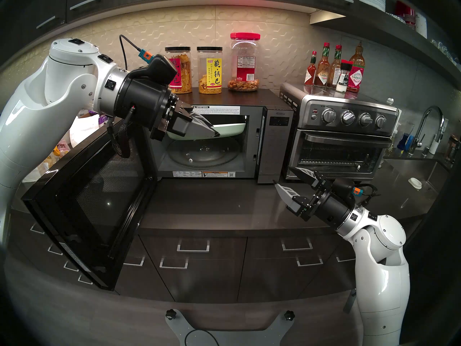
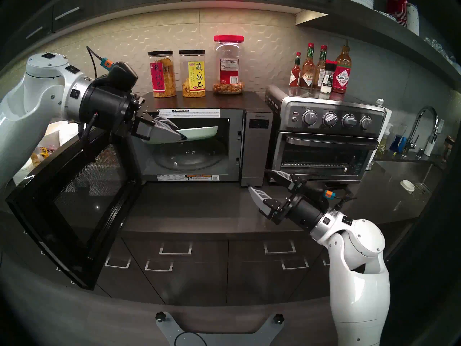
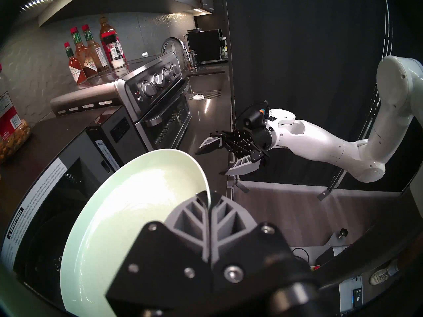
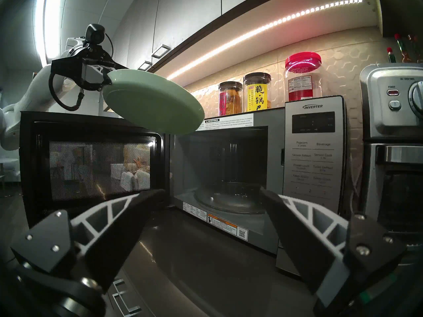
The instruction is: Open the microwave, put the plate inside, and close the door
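Plate [image 1: 225, 130] pinched at rim by left gripper [image 1: 212, 130] before open microwave [image 1: 252, 138] — best levelled, lowered onto turntable [image 1: 202, 153] — right gripper [image 1: 287, 177] agape, idle.

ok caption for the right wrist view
Left gripper holds the mint plate in front of the open microwave.

A dark counter [image 1: 212, 208] runs over drawers. On it stand the microwave [image 1: 274, 143], pushed to the back wall, and just beside it on the right a toaster oven [image 1: 344, 143]. Farther right lies a small white lid [image 1: 415, 182], near a sink [image 1: 419, 165] with a faucet [image 1: 430, 123]. Bags [image 1: 53, 155] crowd the left end.
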`<state>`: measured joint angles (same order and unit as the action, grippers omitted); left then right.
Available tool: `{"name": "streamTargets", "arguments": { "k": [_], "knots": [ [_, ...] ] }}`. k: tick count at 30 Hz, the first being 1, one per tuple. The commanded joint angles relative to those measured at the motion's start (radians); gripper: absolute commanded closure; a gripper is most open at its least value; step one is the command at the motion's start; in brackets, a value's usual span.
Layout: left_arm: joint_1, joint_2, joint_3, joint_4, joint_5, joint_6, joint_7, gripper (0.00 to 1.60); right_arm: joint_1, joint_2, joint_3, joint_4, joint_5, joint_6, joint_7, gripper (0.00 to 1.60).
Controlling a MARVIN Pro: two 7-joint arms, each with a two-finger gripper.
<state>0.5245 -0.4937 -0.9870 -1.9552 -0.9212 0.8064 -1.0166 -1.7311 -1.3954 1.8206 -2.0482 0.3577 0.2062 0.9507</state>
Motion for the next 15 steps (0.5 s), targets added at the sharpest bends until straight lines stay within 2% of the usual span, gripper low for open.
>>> {"name": "streamTargets", "arguments": {
  "k": [1, 15],
  "knots": [
    [-0.016, -0.002, -0.012, -0.003, -0.002, -0.001, -0.002, 1.60, 0.009, 0.001, 0.003, -0.020, 0.004, 0.000, 0.001, 0.00],
    [-0.016, -0.002, -0.011, -0.002, -0.002, -0.001, -0.002, 1.60, 0.009, 0.000, 0.003, -0.020, 0.004, 0.000, 0.001, 0.00]
  ]
}}
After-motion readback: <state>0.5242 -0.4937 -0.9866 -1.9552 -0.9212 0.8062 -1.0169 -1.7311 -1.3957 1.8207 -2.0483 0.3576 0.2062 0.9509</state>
